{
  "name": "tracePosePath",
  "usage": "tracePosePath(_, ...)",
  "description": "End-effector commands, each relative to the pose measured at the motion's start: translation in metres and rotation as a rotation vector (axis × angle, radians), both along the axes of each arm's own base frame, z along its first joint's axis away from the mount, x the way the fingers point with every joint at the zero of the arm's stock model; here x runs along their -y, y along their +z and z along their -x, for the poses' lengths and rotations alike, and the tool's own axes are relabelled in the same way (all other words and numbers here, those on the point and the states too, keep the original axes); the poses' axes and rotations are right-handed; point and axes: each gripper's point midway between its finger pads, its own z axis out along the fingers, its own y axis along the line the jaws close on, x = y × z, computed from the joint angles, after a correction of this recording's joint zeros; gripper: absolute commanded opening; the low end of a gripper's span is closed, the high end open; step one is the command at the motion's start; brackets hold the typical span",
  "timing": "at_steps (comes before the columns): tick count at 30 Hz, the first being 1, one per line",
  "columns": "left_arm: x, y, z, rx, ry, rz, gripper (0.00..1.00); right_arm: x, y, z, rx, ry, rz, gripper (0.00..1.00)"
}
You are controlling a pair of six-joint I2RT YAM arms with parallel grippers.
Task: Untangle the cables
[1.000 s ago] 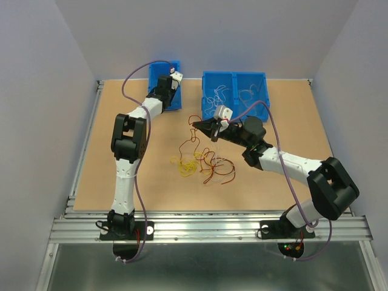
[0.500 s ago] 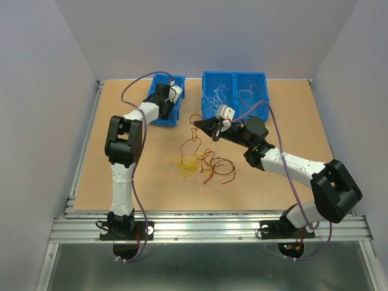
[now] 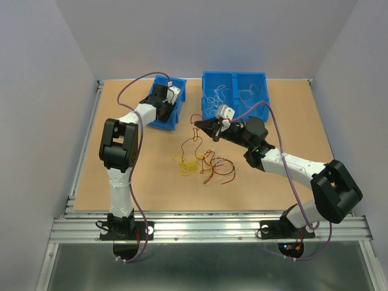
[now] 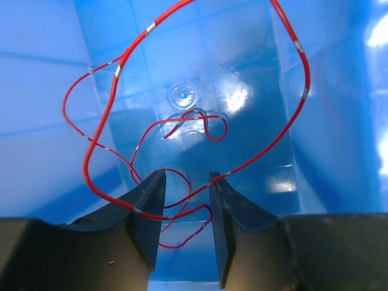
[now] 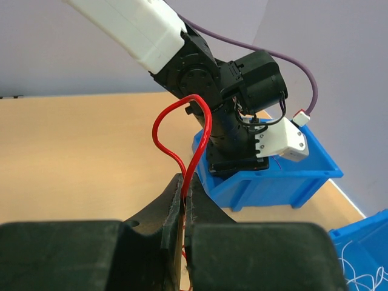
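Note:
The cables [image 3: 205, 163] lie as a loose clump of yellow, red and white wires mid-table. My right gripper [image 3: 200, 126] is shut on a red wire [image 5: 203, 121] whose loop rises from the closed jaws [image 5: 185, 182]; in the top view the wire trails down to the clump. My left gripper [image 3: 165, 99] is inside a small blue bin [image 3: 174, 119]. In the left wrist view it [image 4: 185, 179] is open, and a looped red wire [image 4: 115, 73] lies on the bin floor and crosses the gap between the fingers.
A double blue bin [image 3: 264, 91] holding white wires stands at the back, right of centre. The small bin sits askew at the back left. Grey walls enclose the table, and a metal rail [image 3: 212, 227] runs along its near edge.
The small blue bin has turned and shifted nearer with my left gripper in it, and the left elbow has swung left. The right gripper has held its place with the red wire.

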Motion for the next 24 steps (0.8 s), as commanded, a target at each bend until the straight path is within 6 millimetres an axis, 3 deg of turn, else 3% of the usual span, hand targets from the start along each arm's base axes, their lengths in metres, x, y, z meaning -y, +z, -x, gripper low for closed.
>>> tracePosePath(1,-0.003,0.064,-0.006,0.126,0.020,0.009,0.51,0.008,0.015,-0.001,0.026,-0.035,-0.034,0.00)
tracePosePath(2,-0.004,0.070,-0.005,0.139,0.021,0.008,0.56,0.009,0.015,-0.002,0.024,-0.042,-0.037,0.01)
tracePosePath(3,-0.005,0.086,-0.004,0.168,0.021,0.016,0.68,0.010,0.016,-0.004,0.021,-0.051,-0.039,0.00)
tracePosePath(5,-0.005,0.100,-0.001,0.195,0.017,0.020,0.95,0.010,0.016,-0.005,0.014,-0.057,-0.042,0.01)
tracePosePath(6,-0.007,0.113,0.001,0.221,0.018,0.024,0.99,0.011,0.017,-0.007,0.013,-0.063,-0.046,0.01)
tracePosePath(16,-0.003,0.180,0.028,0.318,-0.013,0.116,0.99,0.015,0.026,-0.007,0.003,-0.079,-0.075,0.01)
tracePosePath(18,0.013,0.198,0.036,0.359,-0.081,0.190,0.99,0.016,0.027,-0.006,0.003,-0.076,-0.081,0.01)
tracePosePath(21,0.018,0.222,0.047,0.449,-0.097,0.266,0.99,0.017,0.034,-0.002,0.006,-0.065,-0.098,0.01)
tracePosePath(22,0.020,0.242,0.044,0.536,-0.102,0.304,0.99,0.017,0.035,0.000,-0.002,-0.058,-0.103,0.00)
tracePosePath(24,0.032,0.261,0.057,0.622,-0.179,0.373,0.99,0.017,0.039,0.004,-0.002,-0.041,-0.115,0.00)
